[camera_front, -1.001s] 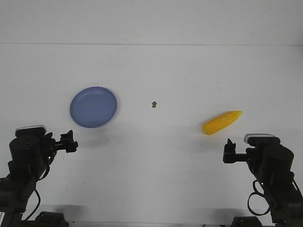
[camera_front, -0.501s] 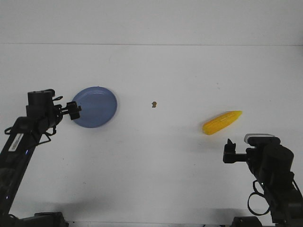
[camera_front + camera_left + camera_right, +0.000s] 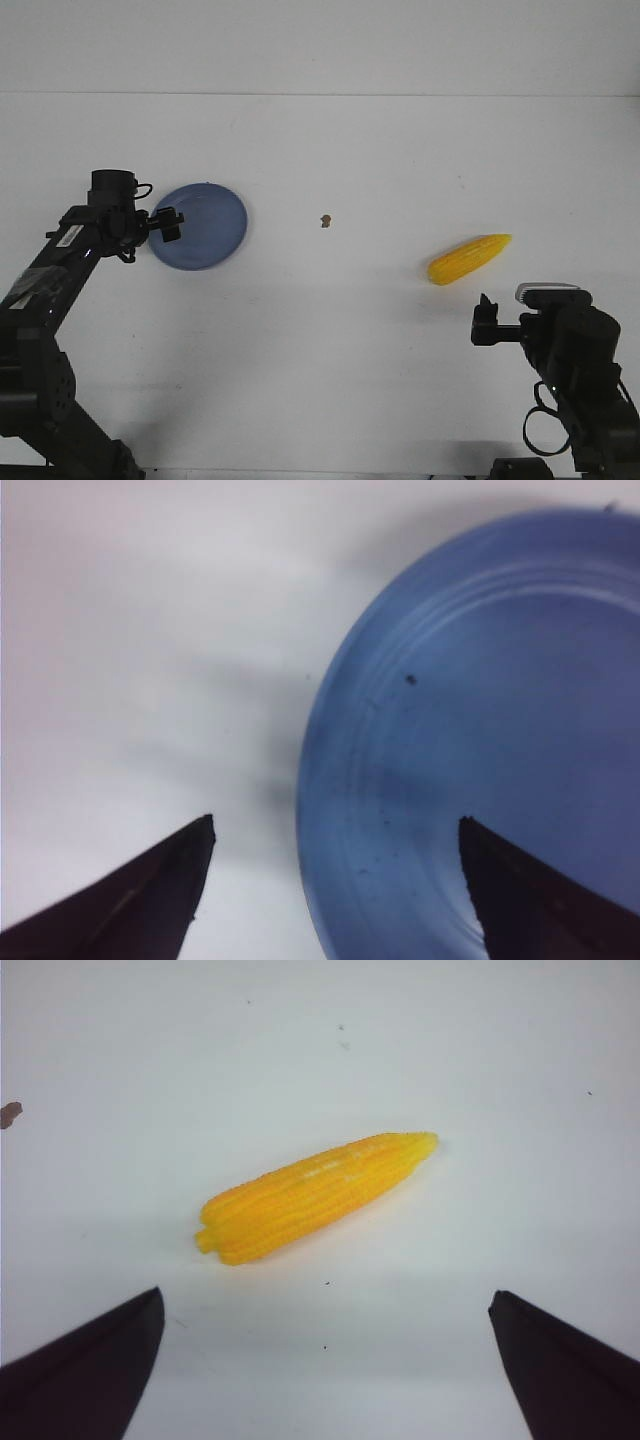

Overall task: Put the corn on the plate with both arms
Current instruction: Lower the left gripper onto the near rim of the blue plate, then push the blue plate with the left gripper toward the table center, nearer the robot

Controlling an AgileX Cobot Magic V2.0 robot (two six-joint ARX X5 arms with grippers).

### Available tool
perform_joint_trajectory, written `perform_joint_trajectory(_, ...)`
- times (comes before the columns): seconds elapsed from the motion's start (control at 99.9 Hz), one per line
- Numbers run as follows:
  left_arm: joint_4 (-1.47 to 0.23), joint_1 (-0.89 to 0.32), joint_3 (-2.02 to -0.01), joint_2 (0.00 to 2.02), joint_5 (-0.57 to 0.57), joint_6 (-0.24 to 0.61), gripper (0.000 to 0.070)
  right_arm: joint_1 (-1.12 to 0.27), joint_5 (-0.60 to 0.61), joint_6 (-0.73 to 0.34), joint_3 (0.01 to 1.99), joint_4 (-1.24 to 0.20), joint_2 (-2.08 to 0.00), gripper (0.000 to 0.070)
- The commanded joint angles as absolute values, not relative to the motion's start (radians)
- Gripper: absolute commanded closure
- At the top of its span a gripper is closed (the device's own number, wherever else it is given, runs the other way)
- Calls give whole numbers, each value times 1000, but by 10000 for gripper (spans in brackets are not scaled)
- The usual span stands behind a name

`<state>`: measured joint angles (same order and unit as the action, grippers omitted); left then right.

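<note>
Reaching left fingers (image 3: 168, 226) spread wide over plate (image 3: 205, 228) rim, right fingers (image 3: 484, 320) wide, corn (image 3: 468, 258) untouched

Glossy yellow-orange plastic on the corn (image 3: 316, 1196), ribbed with fine kernel rows and catching a pale highlight along its upper side. Smooth, faintly ringed blue plastic on the plate (image 3: 480, 750), speckled with tiny dark flecks. Matt white on the table (image 3: 340, 340); matt black on the gripper fingers (image 3: 85, 1365).
</note>
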<state>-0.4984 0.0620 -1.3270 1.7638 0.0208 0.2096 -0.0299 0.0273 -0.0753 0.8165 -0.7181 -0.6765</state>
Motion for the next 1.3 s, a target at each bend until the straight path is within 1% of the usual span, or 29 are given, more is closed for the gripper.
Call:
perform_joint_trajectory(0.0,-493,65,-1349,1795,19,210,194,-30,30,-83,833,-712,-680,2)
perform_joint_trajectory(0.39,-469,65,-1349,1823,17,211,201,-30,30,-83,833,-711,-680,2)
perform_joint_trajectory(0.521,-470,65,-1349,1855,-13,212,201,-30,30,-83,833,-711,-680,2)
perform_joint_trajectory(0.671,-478,65,-1349,1883,-19,212,206,-30,30,-82,833,-712,-680,2)
perform_joint_trajectory(0.701,-476,65,-1349,1884,-19,212,224,-30,30,-82,833,-712,-680,2)
perform_joint_trajectory(0.741,-472,65,-1349,1884,-19,212,302,-30,30,-82,833,-712,-680,2)
perform_joint_trajectory(0.771,-470,65,-1349,1883,-19,212,391,-30,30,-82,833,-712,-680,2)
perform_joint_trajectory(0.781,-470,65,-1349,1883,-19,212,407,-30,30,-82,833,-712,-680,2)
perform_joint_trajectory(0.791,-470,65,-1349,1882,-19,212,461,-30,30,-82,833,-712,-680,2)
perform_joint_trajectory(0.831,-470,65,-1349,1881,-19,212,596,-30,30,-82,833,-712,-680,2)
perform_joint_trajectory(0.851,-470,65,-1349,1881,-19,211,653,-30,30,-82,833,-712,-680,2)
perform_joint_trajectory(0.871,-470,65,-1349,1881,-19,211,695,-30,30,-82,833,-712,-680,2)
perform_joint_trajectory(0.991,-470,65,-1349,1875,-20,211,695,-30,30,-82,833,-712,-680,2)
perform_joint_trajectory(1.061,-472,65,-1349,1859,-38,211,695,-30,30,-82,833,-712,-680,2)
perform_joint_trajectory(1.131,-472,65,-1349,1833,-93,211,695,-30,30,-82,833,-712,-680,2)
perform_joint_trajectory(1.292,-485,53,-1349,1737,-255,224,695,-30,30,-82,833,-711,-680,2)
